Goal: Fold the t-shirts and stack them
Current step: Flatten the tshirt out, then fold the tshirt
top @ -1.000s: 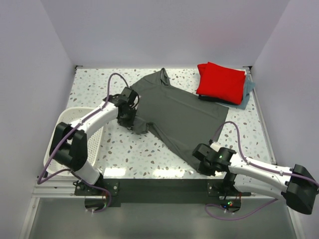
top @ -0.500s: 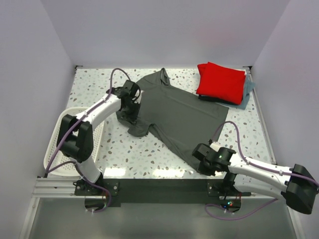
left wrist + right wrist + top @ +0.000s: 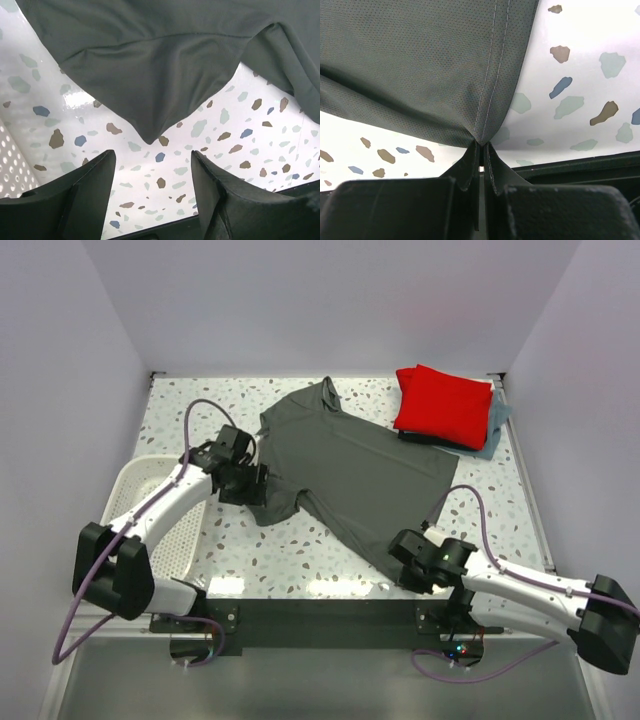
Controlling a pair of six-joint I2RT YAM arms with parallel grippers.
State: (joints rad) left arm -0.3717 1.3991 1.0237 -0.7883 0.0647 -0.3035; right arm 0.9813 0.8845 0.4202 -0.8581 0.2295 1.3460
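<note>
The dark grey t-shirt [image 3: 350, 460] lies spread out diagonally across the speckled table, collar toward the back. Its left sleeve [image 3: 150, 90] is loose and rumpled just ahead of my left gripper [image 3: 152, 175], which is open with nothing between its fingers. My right gripper [image 3: 481, 147] is shut on the shirt's near hem corner [image 3: 485, 125], lifting it slightly, at the front right [image 3: 398, 552]. The red t-shirt [image 3: 445, 405] sits folded on the light blue-grey one [image 3: 497, 422] at the back right.
A white perforated basket [image 3: 130, 480] stands at the table's left edge, beside my left arm; its wall [image 3: 10, 167] shows in the left wrist view. A dark strip [image 3: 320, 612] runs along the table's near edge. White walls close in three sides.
My left gripper has opened, let go of the sleeve and drawn back to the left and nearer. The sleeve now is loose and rumpled. The right arm has barely moved.
</note>
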